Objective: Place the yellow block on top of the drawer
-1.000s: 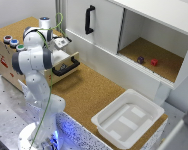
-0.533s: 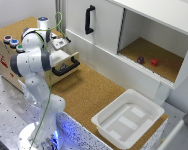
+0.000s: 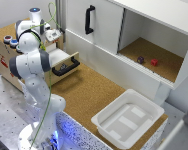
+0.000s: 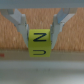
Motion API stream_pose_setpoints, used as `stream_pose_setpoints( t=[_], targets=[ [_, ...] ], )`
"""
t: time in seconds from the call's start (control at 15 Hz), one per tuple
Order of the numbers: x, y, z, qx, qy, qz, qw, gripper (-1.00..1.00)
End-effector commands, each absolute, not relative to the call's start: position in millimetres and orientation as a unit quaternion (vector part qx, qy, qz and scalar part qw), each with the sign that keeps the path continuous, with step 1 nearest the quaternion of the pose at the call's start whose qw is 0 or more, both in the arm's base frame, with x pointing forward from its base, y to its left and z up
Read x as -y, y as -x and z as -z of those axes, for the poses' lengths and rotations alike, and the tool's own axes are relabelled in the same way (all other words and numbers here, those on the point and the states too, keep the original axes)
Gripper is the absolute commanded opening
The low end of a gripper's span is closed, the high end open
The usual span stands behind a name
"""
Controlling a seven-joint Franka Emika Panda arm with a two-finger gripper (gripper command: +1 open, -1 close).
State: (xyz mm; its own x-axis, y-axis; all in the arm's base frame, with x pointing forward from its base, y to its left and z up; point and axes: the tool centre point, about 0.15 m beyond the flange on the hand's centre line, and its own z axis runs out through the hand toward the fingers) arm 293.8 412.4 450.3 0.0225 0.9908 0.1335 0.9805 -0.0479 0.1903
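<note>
My claw [image 4: 39, 31] grips the yellow block [image 4: 39, 43] between its two fingers [image 4: 21, 22], which press the cube's upper sides from either flank; the jaws stand only as wide as the block itself. Dark letter-like marks show on the cube's faces. Beneath it lies a cork surface, with a pale strip in the foreground of the wrist view, and whether the block touches the cork I cannot tell. In the exterior view my arm [image 3: 30, 60] bends over the small wooden cabinet [image 3: 6, 52] at that view's left, hiding the claw from that camera. The drawer [image 3: 64, 62] with its black bar handle [image 3: 65, 67] stands pulled out below. A white tub [image 3: 129, 117] sits on the cork table [image 3: 89, 92], well apart, and the white cupboard [image 3: 144, 35] stands open behind
</note>
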Motion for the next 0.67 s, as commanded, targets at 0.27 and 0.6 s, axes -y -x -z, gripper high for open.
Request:
stream_pose_setpoints(
  t=[0.27,0.6],
  targets=[
    [-495.6,-279.7,-472.0,-0.716,-0.693,-0.041,0.081,-1.0],
    [-484.9,-288.3,-451.2,-0.692,-0.718,0.021,0.076,-1.0]
  ],
)
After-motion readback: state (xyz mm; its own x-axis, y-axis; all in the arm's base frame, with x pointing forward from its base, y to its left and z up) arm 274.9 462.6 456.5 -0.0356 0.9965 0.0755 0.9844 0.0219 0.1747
